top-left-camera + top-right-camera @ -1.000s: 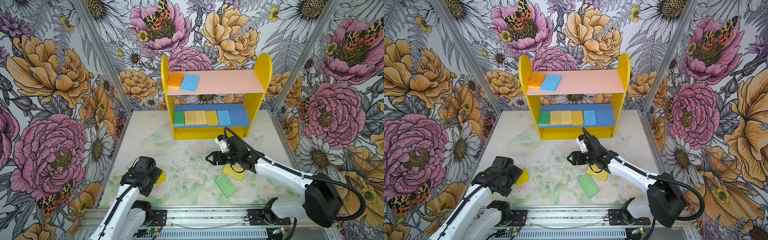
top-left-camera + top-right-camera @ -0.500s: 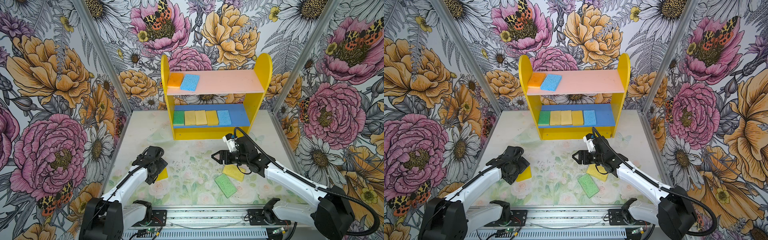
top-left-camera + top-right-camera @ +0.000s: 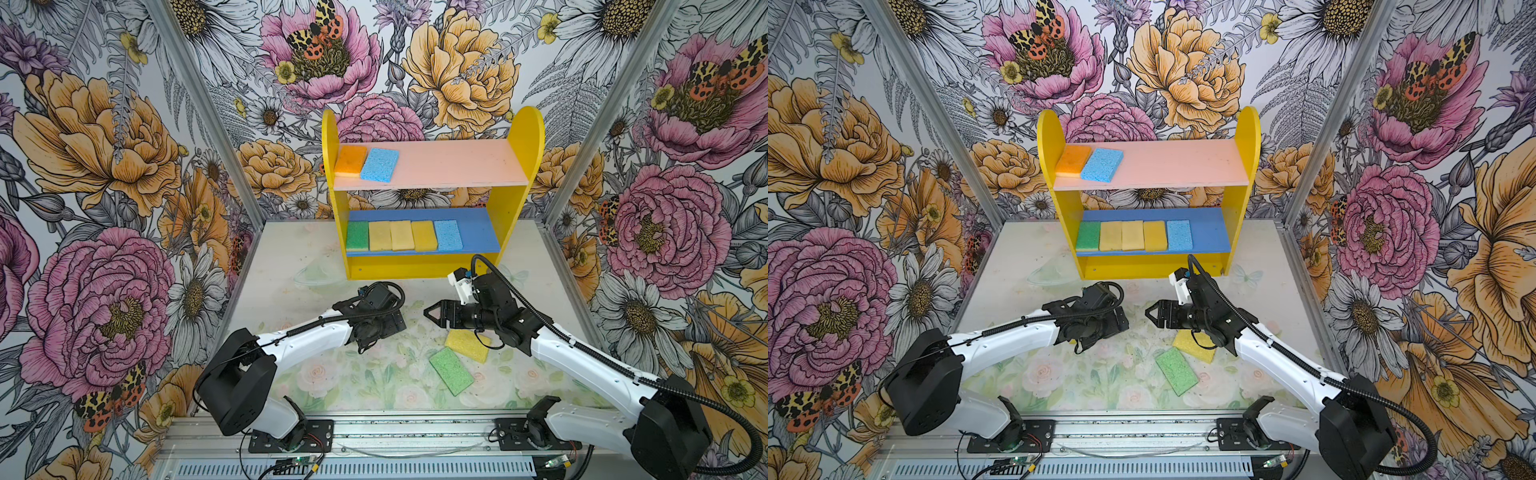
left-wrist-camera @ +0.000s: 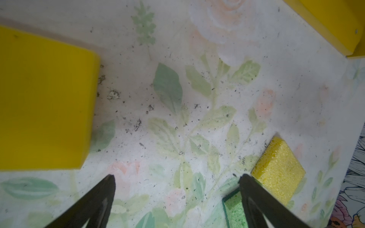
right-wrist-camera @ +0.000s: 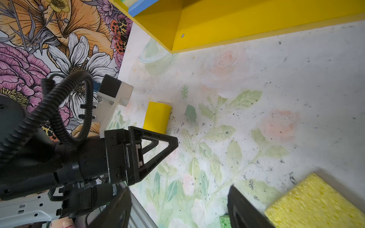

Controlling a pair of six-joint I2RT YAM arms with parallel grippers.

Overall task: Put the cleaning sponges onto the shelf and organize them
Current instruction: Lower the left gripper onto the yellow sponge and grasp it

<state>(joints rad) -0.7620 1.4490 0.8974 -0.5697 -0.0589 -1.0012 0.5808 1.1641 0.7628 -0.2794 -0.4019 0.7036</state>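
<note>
The shelf stood at the back of the surface, its open front facing the arms. It was made of painted boards with round-topped yellow side panels.

On the pink upper board an orange sponge lay against the left panel. A blue sponge lay just beside it, its long axis front to back and slightly slanted.

Five sponges lay in a row on the blue lower board, all with long axes front to back. From the left they were green, two pale tan, a deeper yellow and blue.

Three sponges lay on the surface. A green sponge lay diagonally, running far-left to near-right. A yellow sponge lay roughly crosswise, partly under the right wrist. Its corner was at the green one's corner, though contact could not be told. Both showed pitted, porous foam.

A bright yellow sponge was hidden beneath the left arm in both top views. In the left wrist view it was too blurred to show texture.

The left fingers were spread wide and empty over the speckled, faded floral print. The right fingers were also parted and held nothing. They pointed across at the left ones, with a gap between.
</note>
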